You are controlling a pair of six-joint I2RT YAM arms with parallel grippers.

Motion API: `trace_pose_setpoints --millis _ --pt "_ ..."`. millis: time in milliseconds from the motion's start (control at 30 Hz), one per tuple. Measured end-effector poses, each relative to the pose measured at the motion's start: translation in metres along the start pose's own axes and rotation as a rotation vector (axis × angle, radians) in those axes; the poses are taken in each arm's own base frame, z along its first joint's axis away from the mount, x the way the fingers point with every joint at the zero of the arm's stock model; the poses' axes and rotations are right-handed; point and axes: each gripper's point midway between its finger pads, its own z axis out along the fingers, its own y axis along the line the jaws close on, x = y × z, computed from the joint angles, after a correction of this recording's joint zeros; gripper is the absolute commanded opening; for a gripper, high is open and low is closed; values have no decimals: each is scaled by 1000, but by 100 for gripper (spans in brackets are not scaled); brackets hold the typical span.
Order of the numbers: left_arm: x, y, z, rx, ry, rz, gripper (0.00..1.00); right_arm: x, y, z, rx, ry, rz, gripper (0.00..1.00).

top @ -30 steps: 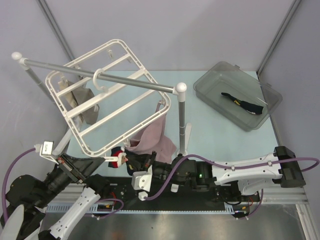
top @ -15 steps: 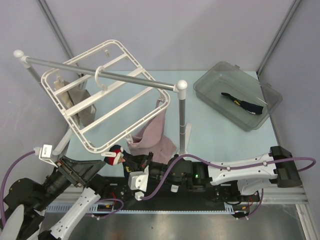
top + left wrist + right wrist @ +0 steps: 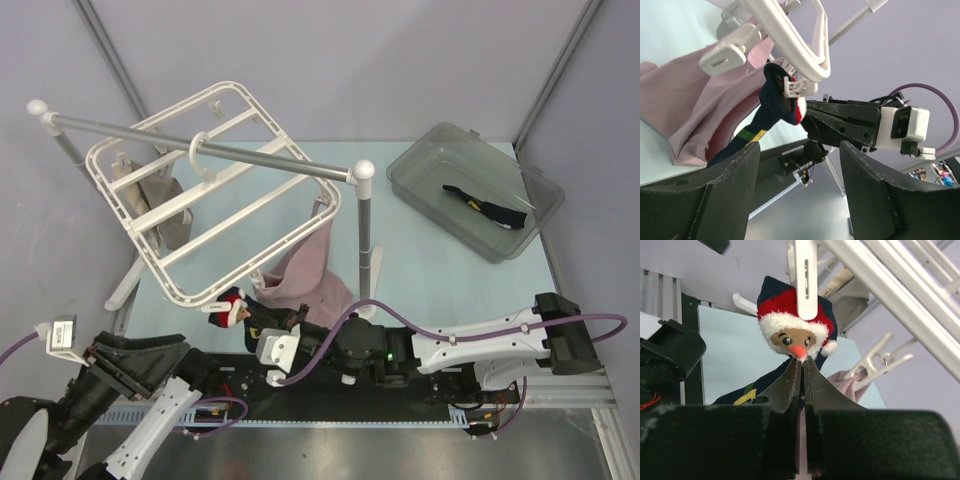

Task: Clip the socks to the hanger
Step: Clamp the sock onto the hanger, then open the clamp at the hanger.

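Note:
The white hanger (image 3: 215, 190) hangs tilted from the rail. One navy sock (image 3: 228, 310) with a red-and-white Santa patch (image 3: 795, 322) hangs at the hanger's near corner, where a white clip (image 3: 805, 280) bites its top edge. My right gripper (image 3: 801, 362) is shut on this sock just below the Santa face. My left gripper (image 3: 800, 165) is open and empty, set back below and to the left of the clip (image 3: 799, 87); it sits at the lower left (image 3: 185, 352) in the top view. A second sock (image 3: 487, 208) lies in the grey bin.
A silver rail stand (image 3: 200, 145) with white knobs carries the hanger. A pink cloth (image 3: 305, 275) hangs from the hanger's right side and a beige cloth (image 3: 165, 205) from its left. The translucent grey bin (image 3: 415, 185) stands at the back right.
My left gripper has opened and drawn back to the lower left, away from the clip. The hanger swung slightly. The sock stays at the clip with the right gripper still on it.

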Motion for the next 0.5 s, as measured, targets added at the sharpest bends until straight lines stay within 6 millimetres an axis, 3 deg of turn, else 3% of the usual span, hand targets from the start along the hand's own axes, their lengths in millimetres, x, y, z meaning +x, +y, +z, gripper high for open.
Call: trace_pose_setpoints --millis 267,500 --pt "-7 11 -11 -51 -44 80 66 24 -19 -5 167 124 70 2" --pt "7 38 4 -138 13 115 62 41 -45 -19 339 200 87 4"
